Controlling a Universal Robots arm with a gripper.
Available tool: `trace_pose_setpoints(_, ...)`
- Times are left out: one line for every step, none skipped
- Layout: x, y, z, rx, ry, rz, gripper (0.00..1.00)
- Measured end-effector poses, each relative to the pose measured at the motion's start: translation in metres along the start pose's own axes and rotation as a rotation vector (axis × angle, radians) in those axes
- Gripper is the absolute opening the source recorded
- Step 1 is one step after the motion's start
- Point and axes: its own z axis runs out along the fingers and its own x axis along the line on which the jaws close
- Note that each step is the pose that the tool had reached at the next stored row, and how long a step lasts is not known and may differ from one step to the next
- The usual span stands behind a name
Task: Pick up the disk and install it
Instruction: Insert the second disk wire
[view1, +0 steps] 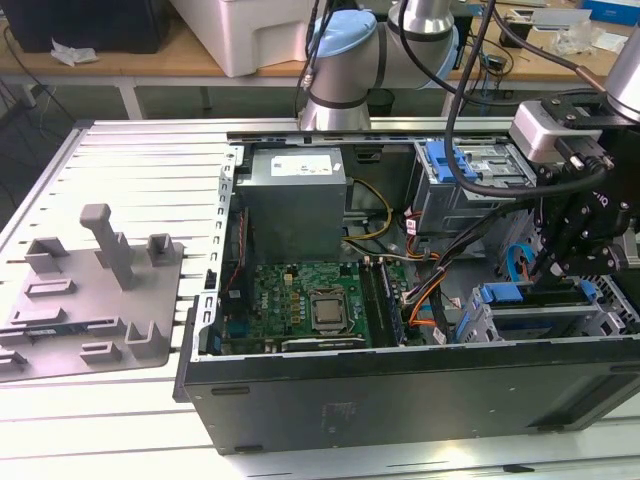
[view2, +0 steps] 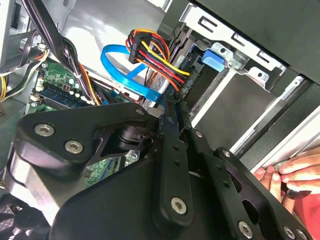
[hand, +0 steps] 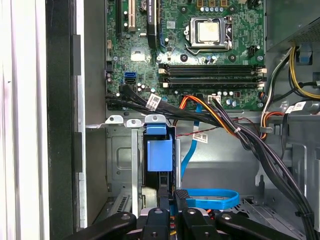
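Looking into the open computer case (view1: 400, 400) on the worktop (view1: 100, 420), we see the black end effector (view1: 568, 262) hanging low over the drive cage (view1: 520, 318) at the exterior view's right. In the first wrist view its fingers (hand: 164, 200) stand close together on the edge of the disk (hand: 159, 156), whose blue carrier stands upright inside the metal cage slot. Just beyond lie a blue ribbon cable (hand: 210, 197) and the green motherboard (hand: 200, 50). In the second wrist view, a person's hand (view2: 292, 175) rests at the case edge.
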Motion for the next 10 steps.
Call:
trace_pose_setpoints(0.0000, 0.0000, 0.0000, 0.0000, 0.0000, 0.000, 0.16)
trace_pose_setpoints(0.0000, 0.0000, 0.0001, 0.0000, 0.0000, 0.000, 0.16)
trace_pose_setpoints(0.0000, 0.0000, 0.0002, -0.0001, 0.0000, 0.000, 0.16)
trace_pose_setpoints(0.0000, 0.0000, 0.0002, 0.0000, 0.0000, 0.000, 0.16)
trace_pose_setpoints(0.0000, 0.0000, 0.0003, -0.0001, -0.0001, 0.000, 0.16)
trace_pose_setpoints(0.0000, 0.0000, 0.0002, -0.0001, -0.0002, 0.000, 0.16)
trace_pose_setpoints(0.0000, 0.0000, 0.0001, -0.0001, -0.0001, 0.000, 0.16)
trace_pose_setpoints(0.0000, 0.0000, 0.0001, -0.0001, -0.0002, 0.000, 0.16)
trace_pose_setpoints(0.0000, 0.0000, 0.0000, 0.0000, -0.0003, 0.000, 0.16)
trace_pose_setpoints(0.0000, 0.0000, -0.0002, -0.0001, -0.0003, 0.000, 0.16)
